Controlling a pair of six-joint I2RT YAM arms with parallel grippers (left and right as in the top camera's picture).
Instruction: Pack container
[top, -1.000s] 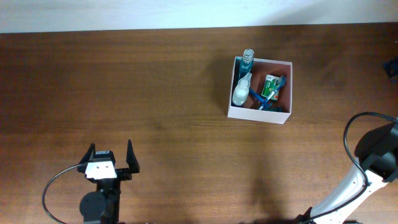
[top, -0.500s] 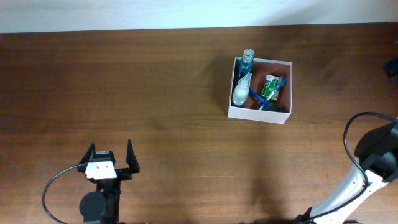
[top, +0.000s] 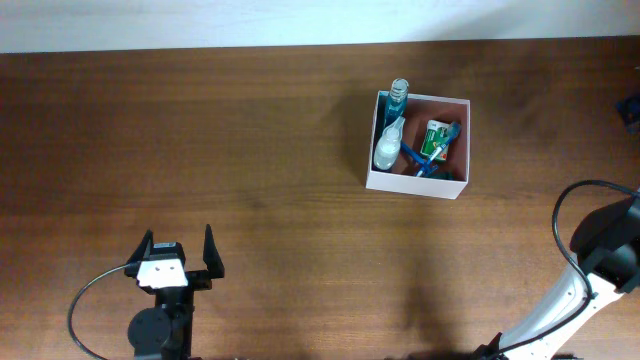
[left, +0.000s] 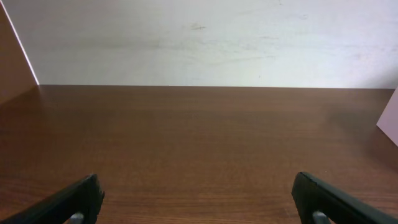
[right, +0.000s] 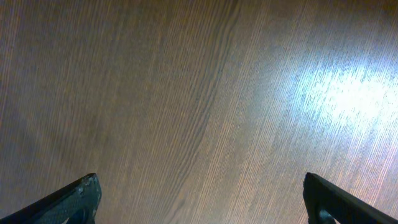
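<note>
The container (top: 415, 186) is a square white-walled box with a pink-brown inside, standing right of centre at the back of the wooden table. In it lie a clear-capped blue bottle (top: 398, 95), a white bottle (top: 388, 146), a green and white pack (top: 434, 138) and a blue toothbrush (top: 421, 164). My left gripper (top: 179, 242) is open and empty at the front left, far from the box; its fingers show in the left wrist view (left: 196, 193). A corner of the box shows there at the right edge (left: 390, 121). My right gripper (right: 199, 190) is open over bare wood; only its arm (top: 605, 255) shows overhead.
A white wall (left: 199, 37) runs along the table's far edge. A dark blue object (top: 629, 105) sits at the right edge of the overhead view. Black cables loop by both arms.
</note>
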